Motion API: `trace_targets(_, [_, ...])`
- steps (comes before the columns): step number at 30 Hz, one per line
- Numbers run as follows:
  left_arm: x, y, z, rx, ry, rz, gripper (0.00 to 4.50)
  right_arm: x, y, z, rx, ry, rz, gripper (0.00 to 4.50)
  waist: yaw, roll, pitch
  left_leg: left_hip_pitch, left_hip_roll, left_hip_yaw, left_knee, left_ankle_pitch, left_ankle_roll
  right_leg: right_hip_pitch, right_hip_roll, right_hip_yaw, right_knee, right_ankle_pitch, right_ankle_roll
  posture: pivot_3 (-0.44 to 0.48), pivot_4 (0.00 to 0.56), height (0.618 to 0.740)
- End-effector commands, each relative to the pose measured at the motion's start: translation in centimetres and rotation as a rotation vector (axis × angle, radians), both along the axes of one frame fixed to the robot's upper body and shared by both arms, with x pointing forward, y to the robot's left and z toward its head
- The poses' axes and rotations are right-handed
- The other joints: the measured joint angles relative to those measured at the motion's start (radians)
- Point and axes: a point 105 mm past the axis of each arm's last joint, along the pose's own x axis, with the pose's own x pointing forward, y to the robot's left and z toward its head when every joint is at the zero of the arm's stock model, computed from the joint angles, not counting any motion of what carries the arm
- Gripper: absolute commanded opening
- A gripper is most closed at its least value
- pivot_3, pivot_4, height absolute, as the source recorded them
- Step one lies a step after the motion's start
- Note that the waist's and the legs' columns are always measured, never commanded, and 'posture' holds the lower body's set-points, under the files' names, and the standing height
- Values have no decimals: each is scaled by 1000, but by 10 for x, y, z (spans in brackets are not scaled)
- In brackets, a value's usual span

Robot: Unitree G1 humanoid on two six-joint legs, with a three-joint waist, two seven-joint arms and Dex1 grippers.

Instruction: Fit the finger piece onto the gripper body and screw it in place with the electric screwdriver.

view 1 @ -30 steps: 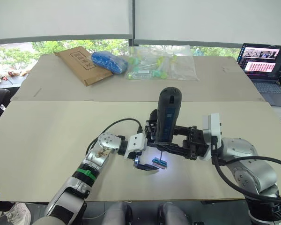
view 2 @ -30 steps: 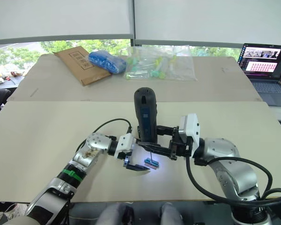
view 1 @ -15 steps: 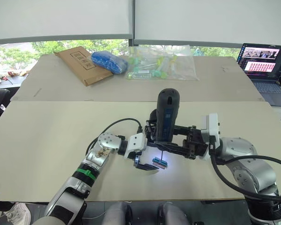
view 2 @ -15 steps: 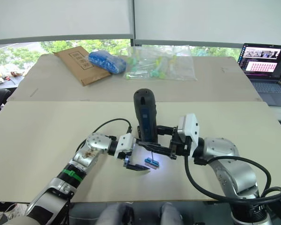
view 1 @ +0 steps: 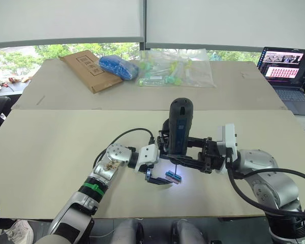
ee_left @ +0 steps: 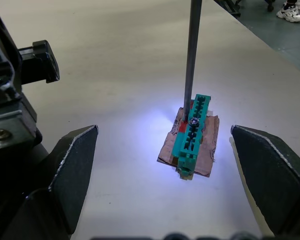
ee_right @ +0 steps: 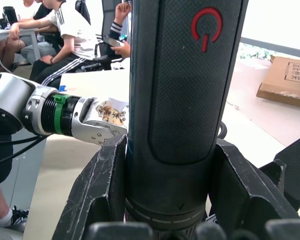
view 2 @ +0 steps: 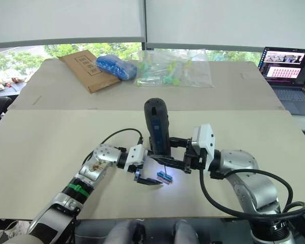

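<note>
- My right fingers [ee_right: 170, 200] are clamping the electric screwdriver [view 1: 179, 127] upright.
- My left fingers [ee_left: 165, 170] are standing apart, flanking the green-topped block [ee_left: 191, 132].
- Its bit is touching that block on the tabletop [view 1: 51, 152].

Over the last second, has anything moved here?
The electric screwdriver, clamped in the right gripper, has sunk slightly, its bit now beside the screw of the green-topped block. The left gripper stays open around that block, which has not shifted.
</note>
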Motion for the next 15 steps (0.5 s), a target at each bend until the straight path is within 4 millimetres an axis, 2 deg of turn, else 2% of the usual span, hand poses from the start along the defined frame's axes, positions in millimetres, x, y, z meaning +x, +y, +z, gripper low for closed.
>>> trace_targets(1, [0, -4, 9, -22, -29, -19, 4500, -5, -5, 23, 32, -103, 1, 1880, 0, 0, 0, 0, 0, 0, 0, 0, 0, 0, 0, 0, 0, 0, 0, 0, 150, 740])
trace_targets(8, [-2, -5, 8, -22, -18, -31, 4500, -9, -2, 31, 97, -47, 1, 1880, -1, 0, 0, 0, 0, 0, 0, 0, 0, 0, 0, 0, 0, 0, 0, 0, 150, 740])
trace_targets(15, [-4, -7, 8, -25, -8, -46, 4500, -11, 0, 29, 98, -23, 1, 1880, -1, 0, 0, 0, 0, 0, 0, 0, 0, 0, 0, 0, 0, 0, 0, 0, 150, 740])
